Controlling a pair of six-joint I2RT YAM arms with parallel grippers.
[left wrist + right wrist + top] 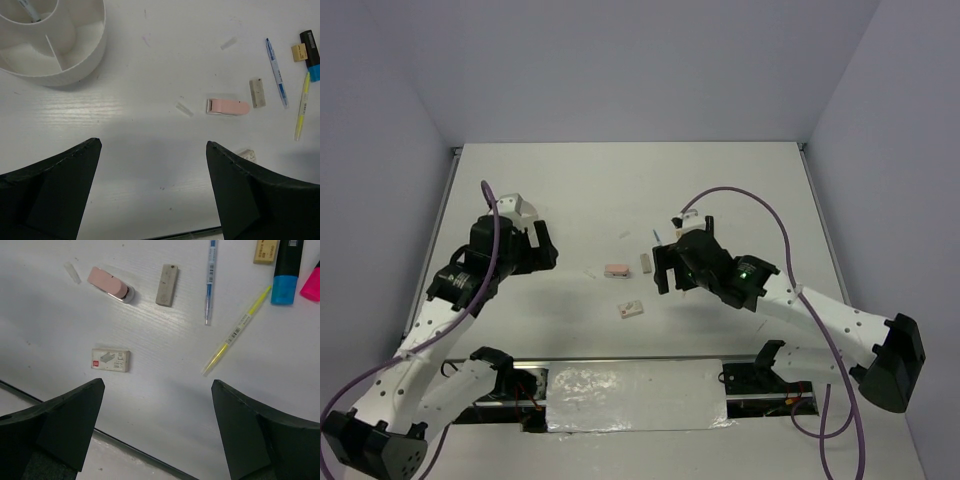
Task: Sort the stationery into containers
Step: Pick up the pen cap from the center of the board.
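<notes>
Stationery [228, 106] near round, divided plastic tub [75, 65], perhaps one pen [27, 9] inside; left gripper [154, 150], right gripper [157, 387] released.

Setting: robot laboratory test cell.
Enclosure: plain, uniform pale walls [620, 70] box in the work surface on three sides.
Work surface: flat white table [620, 190].
Equipment: a left arm [450, 300] and a right arm [820, 310], both white and black, mounted side by side at the near edge.
Cabling: purple cables [760, 200] loop loose along both arms, and exposed wiring [525, 390] shows beside the bases.
Indicator: a green light [744, 268] is lit on the right arm.
Contents: small stationery [617, 270] lies loose on the surface.
</notes>
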